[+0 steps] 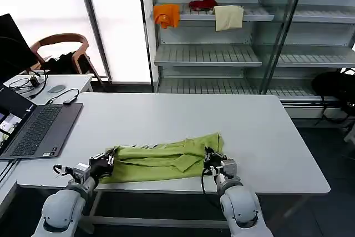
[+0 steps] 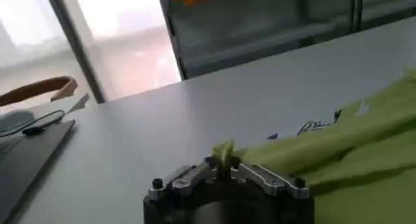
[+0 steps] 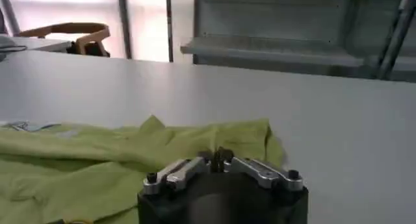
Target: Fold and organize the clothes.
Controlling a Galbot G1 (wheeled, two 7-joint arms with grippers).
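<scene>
One T-shirt point(image 1: 161, 159); left tool point(image 1: 104, 163), right tool point(image 1: 210, 158) pinching it.

The small print point(image 2: 316, 125) on the T-shirt point(image 1: 161, 162) is too blurred to read.

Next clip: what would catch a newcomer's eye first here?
The lime-green T-shirt lies bunched in a long strip along the near edge of the white table. The left gripper is closed on one end of it and the right gripper on the other. Beyond that, an open laptop sits at the table's left side, and orange, red and cream cloths lie on a shelf behind.
</scene>
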